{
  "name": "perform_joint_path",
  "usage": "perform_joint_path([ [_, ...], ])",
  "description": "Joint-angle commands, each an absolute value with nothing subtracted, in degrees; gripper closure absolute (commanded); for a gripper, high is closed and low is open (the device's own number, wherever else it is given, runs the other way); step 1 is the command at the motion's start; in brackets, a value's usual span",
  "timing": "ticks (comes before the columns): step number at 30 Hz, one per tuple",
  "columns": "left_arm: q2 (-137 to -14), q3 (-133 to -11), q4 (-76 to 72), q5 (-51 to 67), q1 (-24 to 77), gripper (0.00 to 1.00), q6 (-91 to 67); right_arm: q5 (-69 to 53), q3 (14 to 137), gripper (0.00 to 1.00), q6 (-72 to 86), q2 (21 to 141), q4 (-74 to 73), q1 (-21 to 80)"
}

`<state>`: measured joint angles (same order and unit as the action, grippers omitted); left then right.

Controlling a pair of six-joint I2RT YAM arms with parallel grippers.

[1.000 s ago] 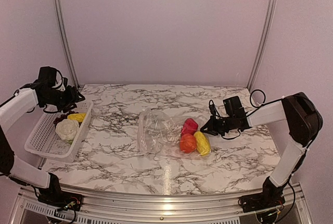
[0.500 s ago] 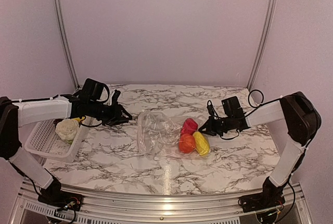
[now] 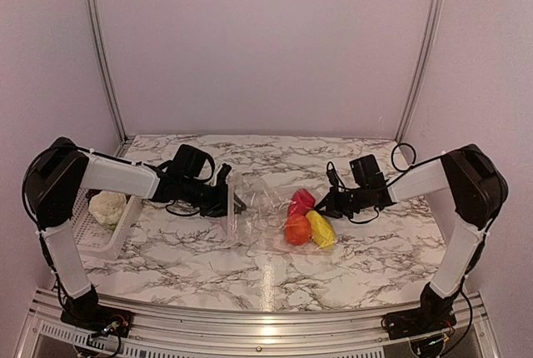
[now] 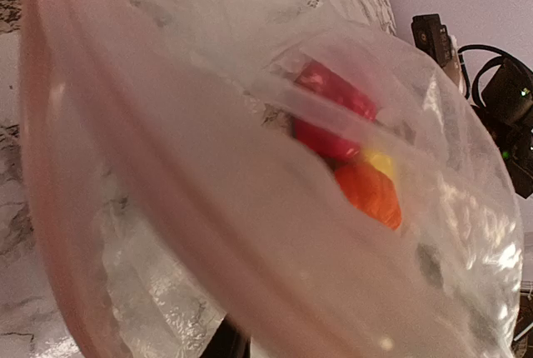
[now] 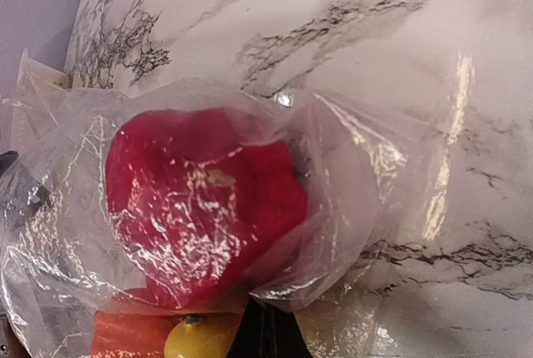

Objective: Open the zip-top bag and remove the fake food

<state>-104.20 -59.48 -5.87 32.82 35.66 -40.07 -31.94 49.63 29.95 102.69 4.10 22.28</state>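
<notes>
Marble table (image 3: 191,258), pale walls (image 3: 266,42); bag (image 3: 260,212) lies between both arms: right gripper (image 3: 326,206) pinches its end, left gripper (image 3: 236,200) meets its mouth, jaws unreadable.

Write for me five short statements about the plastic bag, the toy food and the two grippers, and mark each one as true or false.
1. The zip-top bag holds a red piece, an orange piece and a yellow piece. True.
2. The cauliflower is inside the bag. False: it lies in the white basket.
3. The right gripper pinches the bag's film at the end near the food. True.
4. The bag stands upright. False: it lies on its side on the marble table.
5. The left gripper hovers over the basket. False: it is at the bag's other end.
</notes>
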Motion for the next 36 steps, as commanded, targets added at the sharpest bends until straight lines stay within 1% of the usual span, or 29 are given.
perform_joint_path([
  [1,-109.56,-62.47,-17.11,37.94,38.56,0.78,-43.0,-33.25,52.51,1.0,29.38,105.09,5.01,24.46],
  [10,-120.41,-65.83,-25.24,38.4,42.86,0.75,-46.25,-33.84,55.45,1.0,30.07,109.61,5.75,28.21],
  [14,-122.86,-65.34,-26.95,37.19,43.59,0.76,-47.22,-33.39,55.64,1.0,30.17,110.14,5.45,28.46],
  [17,-123.92,-65.79,-27.99,39.25,44.44,0.74,-46.45,-33.5,55.55,1.0,30.1,109.96,5.07,28.75],
  [19,-123.56,-65.6,-29.51,41.58,45.03,0.7,-45.72,-33.4,55.5,1.0,29.67,109.95,4.15,29.2],
  [23,-119.19,-62.37,-32.31,44.24,45.42,0.49,-44.29,-32.22,53.75,1.0,29.23,108.67,3.53,29.49],
  [25,-117.11,-60.73,-31.53,44.91,45.6,0.42,-42.69,-31.47,53.02,1.0,29.27,107.99,3.39,29.53],
  [27,-115.26,-58.48,-31.2,44.84,46.01,0.37,-41.73,-30.9,52.65,1.0,29.41,107.72,3.1,29.52],
  [30,-113.45,-56.43,-29.78,44.47,46.81,0.33,-40.24,-30.41,52.48,1.0,29.5,107.29,2.84,29.53],
  [33,-112.54,-53.49,-31.36,43.21,46.89,0.33,-41.17,-31.23,53.24,0.99,28.52,106.41,1.35,29.35],
  [36,-112.5,-51.19,-32.95,41.53,46.91,0.35,-43.12,-32.13,53.89,0.84,27.23,103.85,-1.6,28.38],
])
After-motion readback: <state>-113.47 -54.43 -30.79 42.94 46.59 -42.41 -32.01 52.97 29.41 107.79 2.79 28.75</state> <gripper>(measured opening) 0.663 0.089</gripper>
